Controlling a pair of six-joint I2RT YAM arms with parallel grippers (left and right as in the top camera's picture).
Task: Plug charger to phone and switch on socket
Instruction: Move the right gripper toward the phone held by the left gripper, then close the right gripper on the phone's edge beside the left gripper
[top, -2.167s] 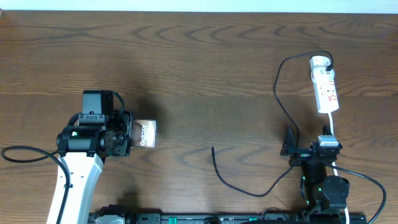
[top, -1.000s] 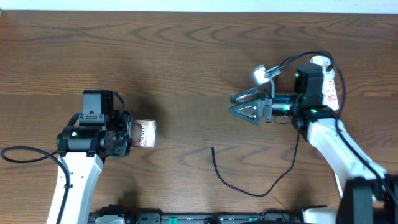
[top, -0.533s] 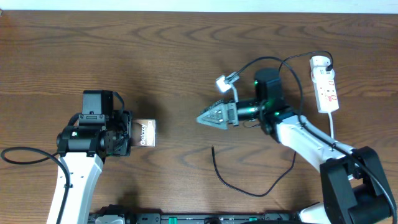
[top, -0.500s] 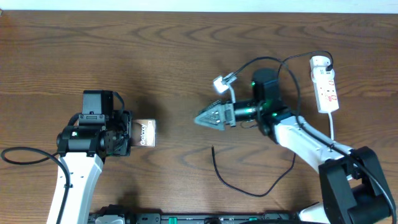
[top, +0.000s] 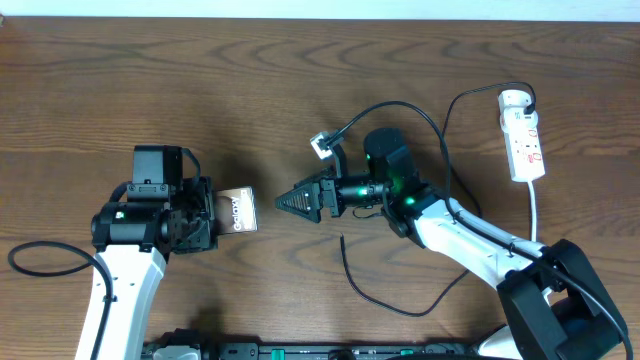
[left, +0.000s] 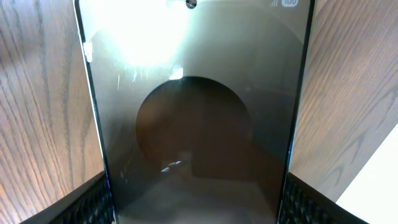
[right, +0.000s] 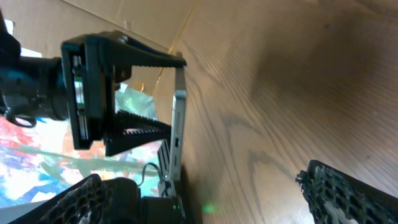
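1. Swinging in from the socket's side of the bench (top: 300, 80), the right hand (top: 290, 202) now hovers just beside the phone (top: 238, 212), on the side facing the robot's right. Its jaws are spread wide and hold nothing.
2. The phone has tilted slightly since the earlier overhead view. The left hand (top: 205, 217) grasps it by its 2 long edges and holds it roughly flat, well above the bench. In the right wrist view it shows as a thin upright strip.
3. The charger (top: 347, 265) has not moved. Its small plug tip (top: 342, 239) lies on the bench near the phone, toward the robot's right and closer to the robot, almost under the right hand, and nothing is touching it. From there the cable loops away from the phone.
4. The socket (top: 522, 140) lies well apart from the phone, at the far right, with the charger's black plug (top: 527, 97) at its rounded end. Its switch positions are too small to read.
5. Judging from this, neither of the 2 task steps is done. The phone is presented and steadied, so the right hand probably needs to move in to the phone before any plugging in.
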